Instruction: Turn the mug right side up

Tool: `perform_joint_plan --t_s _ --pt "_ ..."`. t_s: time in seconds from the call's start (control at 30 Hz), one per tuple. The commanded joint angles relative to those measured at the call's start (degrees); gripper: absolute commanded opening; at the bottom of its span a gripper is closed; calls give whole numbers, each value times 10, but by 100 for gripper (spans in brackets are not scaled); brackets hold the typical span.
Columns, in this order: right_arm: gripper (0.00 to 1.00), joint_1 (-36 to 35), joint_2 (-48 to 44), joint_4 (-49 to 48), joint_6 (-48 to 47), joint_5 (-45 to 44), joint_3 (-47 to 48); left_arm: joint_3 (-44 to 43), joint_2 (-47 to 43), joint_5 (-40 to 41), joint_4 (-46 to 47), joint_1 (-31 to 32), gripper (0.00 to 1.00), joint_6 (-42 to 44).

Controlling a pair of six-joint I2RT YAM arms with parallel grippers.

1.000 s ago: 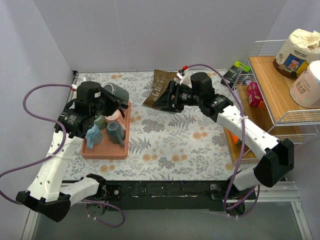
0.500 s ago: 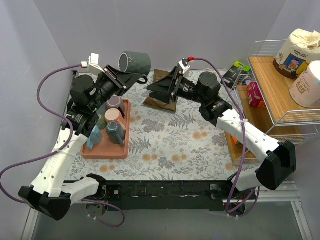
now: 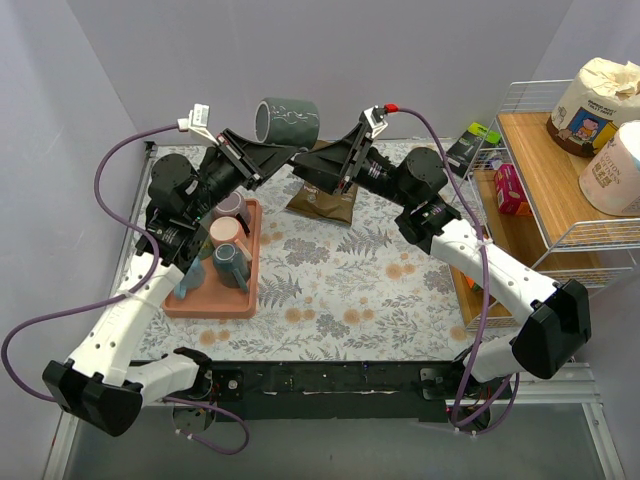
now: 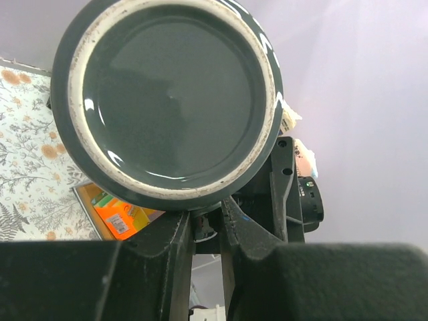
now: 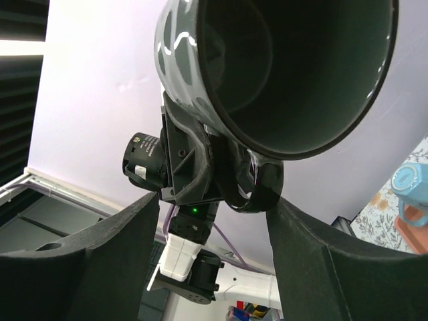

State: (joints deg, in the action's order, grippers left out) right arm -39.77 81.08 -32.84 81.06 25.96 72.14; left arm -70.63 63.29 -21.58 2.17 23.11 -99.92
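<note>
Mug [image 3: 288, 120] sideways aloft, clamped by left gripper [image 3: 285, 150], right gripper [image 3: 305, 172] spread close by.

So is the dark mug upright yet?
No, on its side: the mug, midair in the left gripper, shows its base to left wrist, mouth to right wrist.

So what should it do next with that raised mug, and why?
Probably ease the right tool forward onto the handle of the mug. The left tool holds the mug sideways in the air, mouth facing the right tool, whose open fingers are not yet on it.
</note>
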Motion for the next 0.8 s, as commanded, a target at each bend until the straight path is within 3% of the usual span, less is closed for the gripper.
perform_joint_plan --t_s 0.0,0.2,0.4,0.57,0.67,0.73,0.77 --pt "67 5 6 -16 -8 -20 20 10 -39 -22 78 3 0 -6" --pt "47 7 7 -21 -13 -19 21 32 -55 -21 84 4 0 -13" --pt "43 12 8 -42 -1 -22 14 59 -74 -32 106 4 0 -24" --pt "34 11 28 -79 16 2 24 73 -79 -35 115 4 0 -27" --pt "24 11 34 -98 23 15 26 73 -75 -45 117 4 0 -27" --pt "5 11 38 -101 22 29 34 76 -72 -48 116 4 0 -28" --pt "1 12 38 -101 21 30 34 80 -71 -49 116 4 0 -29"
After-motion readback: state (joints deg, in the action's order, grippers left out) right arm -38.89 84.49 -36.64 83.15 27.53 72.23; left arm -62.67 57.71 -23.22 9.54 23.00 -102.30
